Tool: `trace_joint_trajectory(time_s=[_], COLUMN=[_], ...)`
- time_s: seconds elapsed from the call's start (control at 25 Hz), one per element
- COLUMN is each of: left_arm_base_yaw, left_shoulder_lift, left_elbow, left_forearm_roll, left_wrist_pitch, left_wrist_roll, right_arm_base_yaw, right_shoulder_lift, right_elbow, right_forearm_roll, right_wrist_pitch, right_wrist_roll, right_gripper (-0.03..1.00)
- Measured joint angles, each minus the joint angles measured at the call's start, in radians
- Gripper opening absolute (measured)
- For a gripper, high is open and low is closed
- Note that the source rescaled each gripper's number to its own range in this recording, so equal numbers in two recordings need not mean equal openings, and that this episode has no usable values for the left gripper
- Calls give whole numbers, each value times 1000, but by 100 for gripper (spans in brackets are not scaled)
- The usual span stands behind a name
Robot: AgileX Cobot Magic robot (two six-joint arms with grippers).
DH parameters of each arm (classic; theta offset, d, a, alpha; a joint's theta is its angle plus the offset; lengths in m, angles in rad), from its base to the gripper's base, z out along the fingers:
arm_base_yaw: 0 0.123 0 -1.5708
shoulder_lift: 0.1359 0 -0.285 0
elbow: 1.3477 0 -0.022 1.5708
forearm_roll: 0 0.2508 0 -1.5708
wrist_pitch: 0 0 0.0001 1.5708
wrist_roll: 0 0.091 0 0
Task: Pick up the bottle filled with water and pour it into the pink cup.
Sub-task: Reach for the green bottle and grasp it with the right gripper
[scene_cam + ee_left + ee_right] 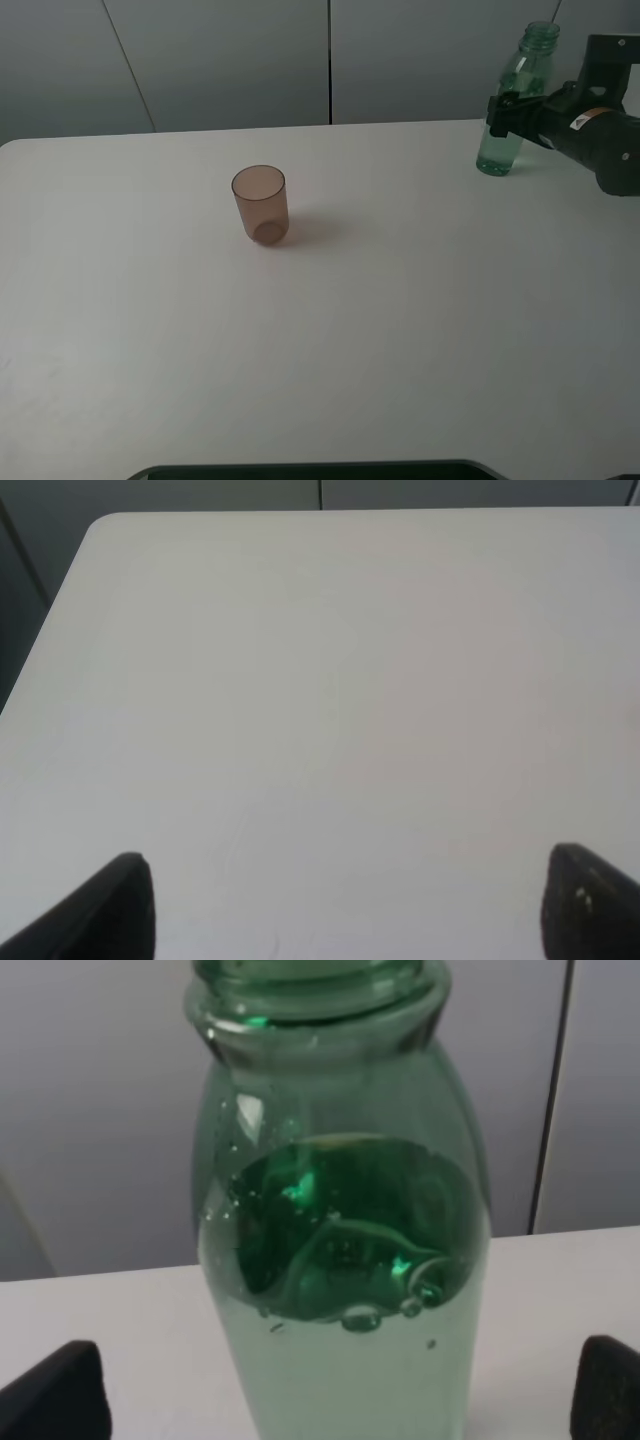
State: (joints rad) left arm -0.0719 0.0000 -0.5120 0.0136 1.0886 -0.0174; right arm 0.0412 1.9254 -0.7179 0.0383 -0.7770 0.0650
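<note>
The bottle (527, 65) stands upright near the far right corner of the surface (400, 330), uncapped and with water inside. The right fingers (55, 1395) are spread wide on either side of its body, and a gap shows on each side, so nothing is gripped yet. I'd say they are lined up on the mid-body because that is the steadiest place to close for lifting and tipping. The pink cup (261, 205) sits upright with its mouth open, well apart from the bottle, left of the middle, and the bare surface around it leaves room to bring the bottle over. The left fingers (110, 910) are also wide apart above bare surface, holding nothing, apparently kept out of the way.
</note>
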Motion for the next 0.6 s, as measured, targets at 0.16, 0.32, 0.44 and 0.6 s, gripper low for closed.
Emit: trace_joint_trajectory(time_s=[0.16,0.32,0.44,0.6], left_arm_base_yaw=[0,0,0,0], left_shoulder_lift=[0,-2,-2,-2], left_elbow=[0,0,0,0], left_forearm_roll=[0,0,0,0], left_wrist_pitch=[0,0,0,0], left_wrist_roll=[0,0,0,0], right_arm_base_yaw=[0,0,0,0], right_shoulder_lift=[45,89,120,156], right_elbow=[-47,-98,-143,-205], right_forearm_roll=[-4,-6,-9,-11], right_wrist_pitch=[0,0,2,8], right_wrist_roll=[6,6,6,6], right_gripper=[100,100,100,100])
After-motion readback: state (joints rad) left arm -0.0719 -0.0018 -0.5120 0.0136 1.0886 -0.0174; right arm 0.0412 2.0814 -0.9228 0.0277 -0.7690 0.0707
